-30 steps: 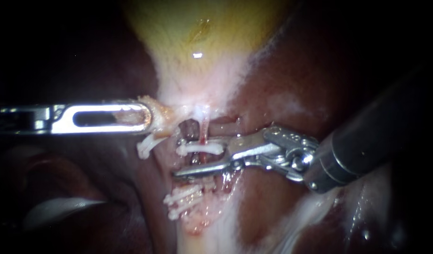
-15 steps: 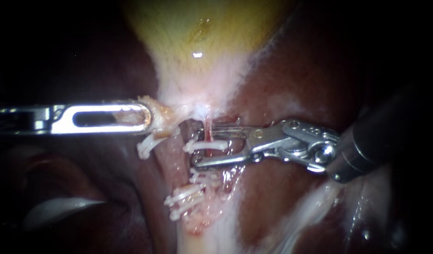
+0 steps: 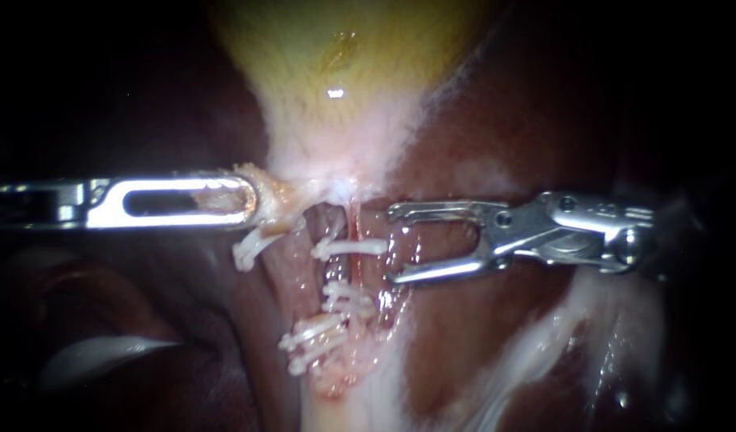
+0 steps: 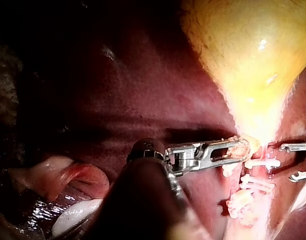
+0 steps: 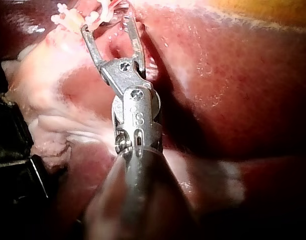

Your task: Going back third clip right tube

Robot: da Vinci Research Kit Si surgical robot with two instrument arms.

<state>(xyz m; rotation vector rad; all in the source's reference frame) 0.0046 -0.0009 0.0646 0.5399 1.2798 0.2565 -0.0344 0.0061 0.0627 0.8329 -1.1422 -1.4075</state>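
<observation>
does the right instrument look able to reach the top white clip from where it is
Probably yes. The right instrument sits just beside the clip, apart from it, with nothing between them. The left instrument grips the gallbladder at its neck, on the clip's far side, out of the way.

My left instrument (image 3: 252, 200) and my right instrument (image 3: 392, 245) are bright polished metal, the clips (image 3: 350, 248) just ahead of my right one look like matt white plastic, and the gallbladder (image 3: 344, 64) and liver (image 3: 496, 128) glisten wet and smooth.
</observation>
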